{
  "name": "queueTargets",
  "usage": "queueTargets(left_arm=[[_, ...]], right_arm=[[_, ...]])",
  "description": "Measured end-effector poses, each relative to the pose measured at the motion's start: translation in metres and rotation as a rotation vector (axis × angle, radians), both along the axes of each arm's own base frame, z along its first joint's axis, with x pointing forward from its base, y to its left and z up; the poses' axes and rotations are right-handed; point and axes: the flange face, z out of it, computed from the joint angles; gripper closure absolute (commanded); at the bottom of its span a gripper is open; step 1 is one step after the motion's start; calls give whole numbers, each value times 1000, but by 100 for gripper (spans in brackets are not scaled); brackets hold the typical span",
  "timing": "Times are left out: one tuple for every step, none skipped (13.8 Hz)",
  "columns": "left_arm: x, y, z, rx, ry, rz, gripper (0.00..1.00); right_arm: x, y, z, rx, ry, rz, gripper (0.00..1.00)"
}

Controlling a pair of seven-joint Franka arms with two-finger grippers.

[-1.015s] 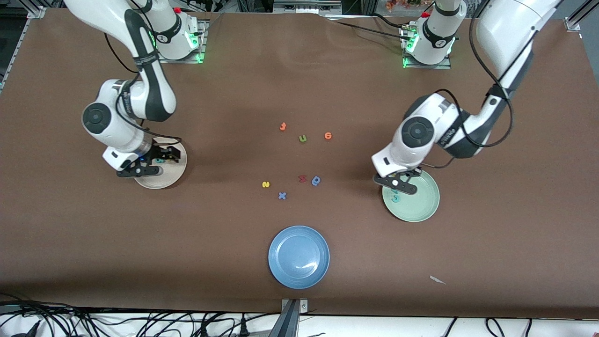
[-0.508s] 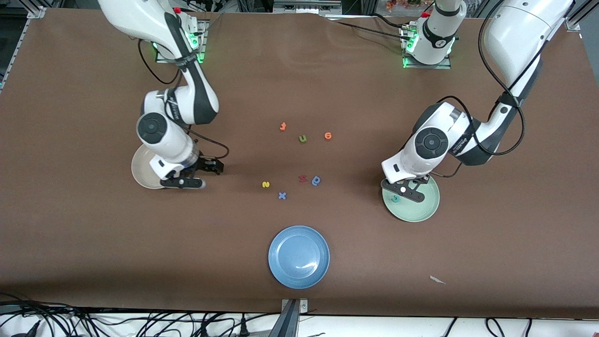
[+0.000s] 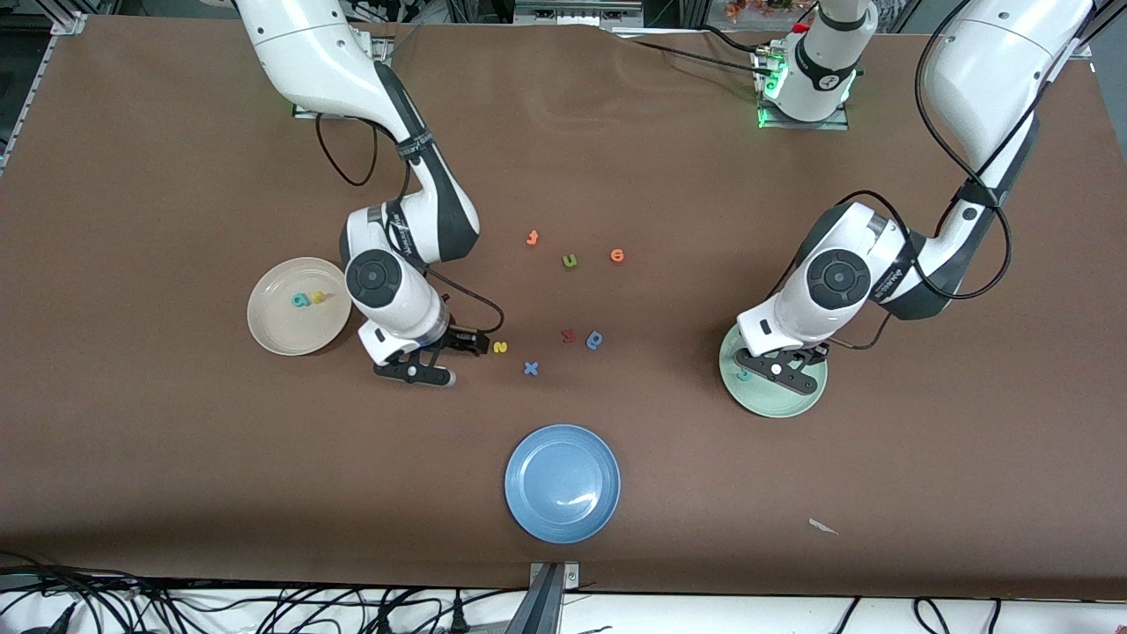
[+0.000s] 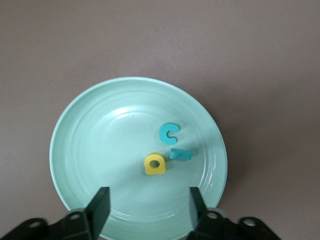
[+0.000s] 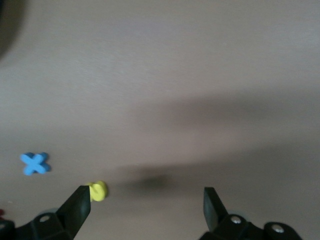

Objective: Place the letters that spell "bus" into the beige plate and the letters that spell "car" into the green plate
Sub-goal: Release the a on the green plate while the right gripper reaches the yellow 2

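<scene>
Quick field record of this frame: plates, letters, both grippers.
green plate: holds teal c, yellow a, teal r
beige plate: holds teal b, yellow u
yellow s: on the table, not yet plated
blue plate: nearest the front camera
left gripper: open over the green plate, holding nothing
right gripper: open, low over the table beside the yellow s
other loose letters: blue x, green u, orange e
</scene>
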Motion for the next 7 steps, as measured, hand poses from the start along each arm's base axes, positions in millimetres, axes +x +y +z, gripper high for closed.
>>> queueTargets(left_arm=[[3, -1, 7, 0, -9, 2, 0], [6, -1, 15, 3, -13, 9, 0], [9, 0, 25, 5, -14, 22, 0], [10, 1, 37, 0, -10, 42, 0], [13, 3, 53, -6, -6, 67, 0], [15, 6, 71, -5, 2, 92, 0], [17, 10, 92, 4, 7, 114, 0]], right_arm=[[3, 4, -2, 5, 5, -13, 0], [3, 8, -7, 4, 12, -30, 0], [1, 14, -12, 5, 18, -49, 0], [-1, 21, -16, 5, 23, -58, 0], [-4, 27, -20, 2, 28, -63, 0], [-9, 35, -25, -1, 34, -59, 0], [-14, 43, -30, -6, 40, -52, 0]])
